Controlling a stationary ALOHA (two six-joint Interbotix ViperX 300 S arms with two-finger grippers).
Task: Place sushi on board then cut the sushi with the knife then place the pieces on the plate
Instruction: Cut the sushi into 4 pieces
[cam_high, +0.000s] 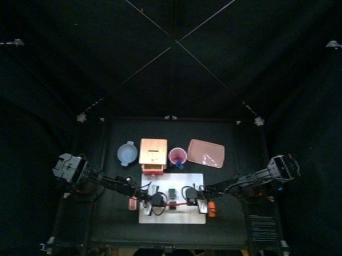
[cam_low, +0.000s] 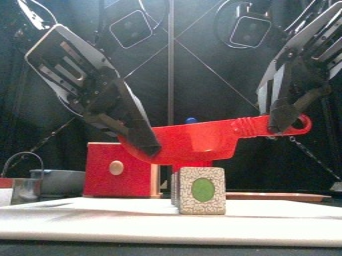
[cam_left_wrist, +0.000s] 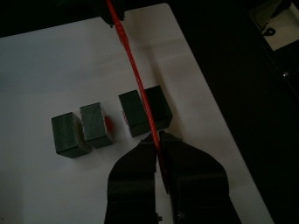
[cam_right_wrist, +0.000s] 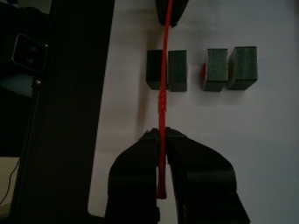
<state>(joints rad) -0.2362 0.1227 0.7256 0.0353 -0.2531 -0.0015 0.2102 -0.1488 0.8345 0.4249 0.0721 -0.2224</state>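
I see the left gripper (cam_low: 144, 143) and right gripper (cam_low: 283, 122) each pinching a knife (cam_low: 201, 138) end. The sushi (cam_low: 202, 190) sits beneath, between them, at the table's 6 o'clock.

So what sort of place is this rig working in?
Likely a robot test booth staged as a toy kitchen: black curtains around, a white cutting board, toy sushi pieces, a red toy knife.

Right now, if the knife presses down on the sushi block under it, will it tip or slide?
Probably not tip: the sushi block under the red knife stands on a flat base. It may slide a little, since the white board looks smooth.
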